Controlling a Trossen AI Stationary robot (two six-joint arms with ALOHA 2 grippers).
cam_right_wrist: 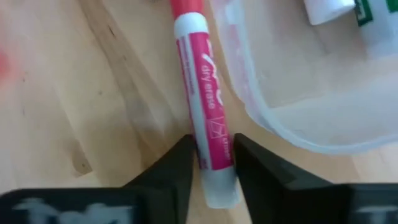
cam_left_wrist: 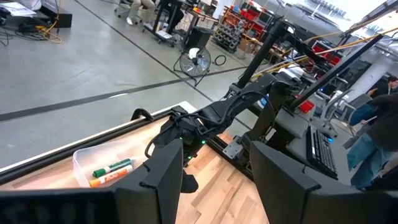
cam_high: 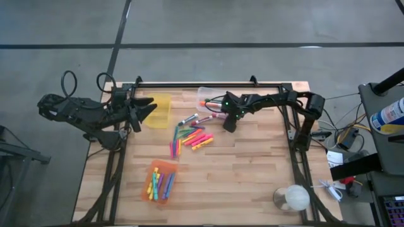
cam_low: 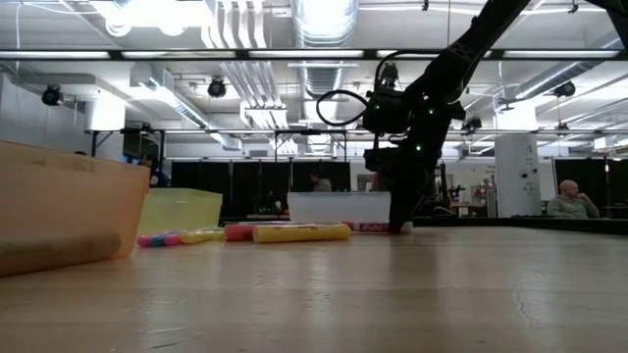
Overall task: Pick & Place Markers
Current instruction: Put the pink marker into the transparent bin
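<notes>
My right gripper (cam_high: 228, 124) (cam_right_wrist: 212, 146) is down at the table beside the clear bin (cam_high: 208, 98), shut on a pink-labelled white marker (cam_right_wrist: 205, 106) with a red cap. A loose heap of bright markers (cam_high: 189, 135) lies flat on the wood mid-table. More markers lie in the orange bin (cam_high: 161, 183) near the front. The clear bin (cam_left_wrist: 93, 165) holds a green marker and an orange marker. My left gripper (cam_high: 148, 110) (cam_left_wrist: 214, 155) hangs open and raised by the yellow bin (cam_high: 159, 110), with nothing between its fingers. My right gripper pinches the marker's barrel (cam_right_wrist: 211, 134) between its two fingers, near the end away from the cap. The fingers come from above, slanting down, and lie across the marker. The marker lies flat on the table, alongside the clear bin's wall (cam_right_wrist: 261, 106).
The yellow bin and the clear bin stand at the far edge, and the orange bin (cam_low: 59, 211) stands near the front left. A pale round object (cam_high: 293, 198) sits at the near right corner. Bare wood lies to the right of the marker heap.
</notes>
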